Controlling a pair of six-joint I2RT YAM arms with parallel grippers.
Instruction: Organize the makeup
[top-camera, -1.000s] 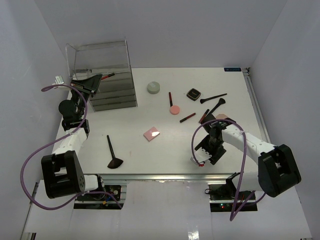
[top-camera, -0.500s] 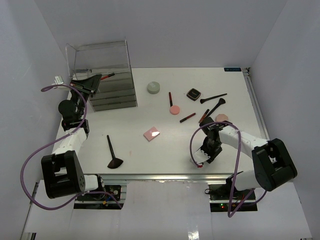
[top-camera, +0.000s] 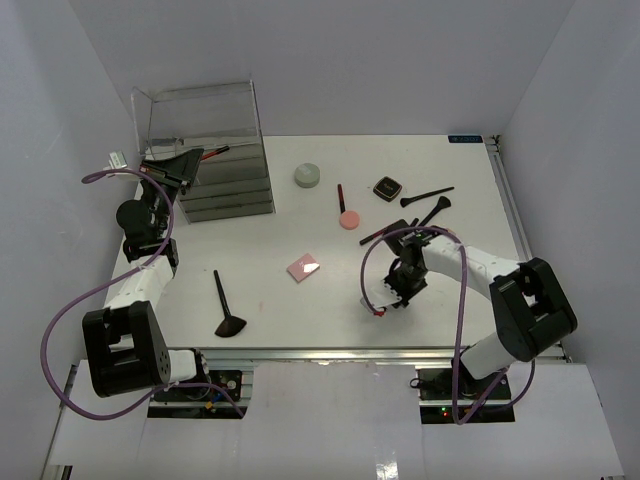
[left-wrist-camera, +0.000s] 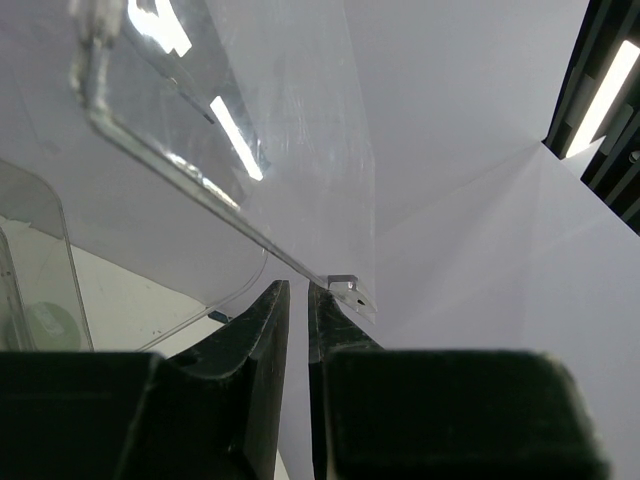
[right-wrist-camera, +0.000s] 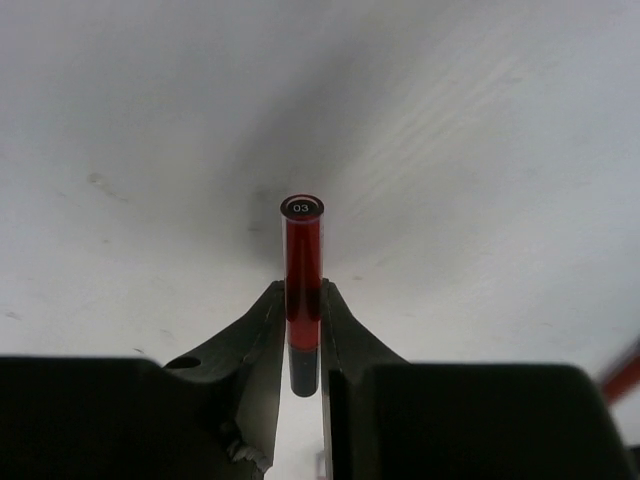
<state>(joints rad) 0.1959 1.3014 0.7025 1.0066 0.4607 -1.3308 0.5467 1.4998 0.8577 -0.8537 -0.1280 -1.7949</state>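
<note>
My right gripper (right-wrist-camera: 302, 292) is shut on a slim red-and-black stick (right-wrist-camera: 302, 255), whose round end pokes out ahead of the fingertips, just above the white table. In the top view this gripper (top-camera: 385, 304) hangs right of the table's middle. Loose makeup lies around: a pink square compact (top-camera: 303, 266), a pink disc (top-camera: 349, 219), a grey round jar (top-camera: 307, 176), a black square compact (top-camera: 387, 188), two black brushes (top-camera: 427, 196), other red sticks (top-camera: 341, 196) and a fan brush (top-camera: 224, 305). My left gripper (top-camera: 182, 166) is raised at the clear drawer box (top-camera: 215, 150), jaws nearly touching, nothing seen between them.
A clear lid panel (left-wrist-camera: 230, 140) of the drawer box slants just above my left gripper (left-wrist-camera: 298, 290). Another red stick (top-camera: 213, 153) rests on top of the box. White walls close in the table (top-camera: 300, 320) on three sides.
My right gripper has closed on the red-and-black stick and carried it left, away from the front right toward the table's middle. The left arm has not moved.
</note>
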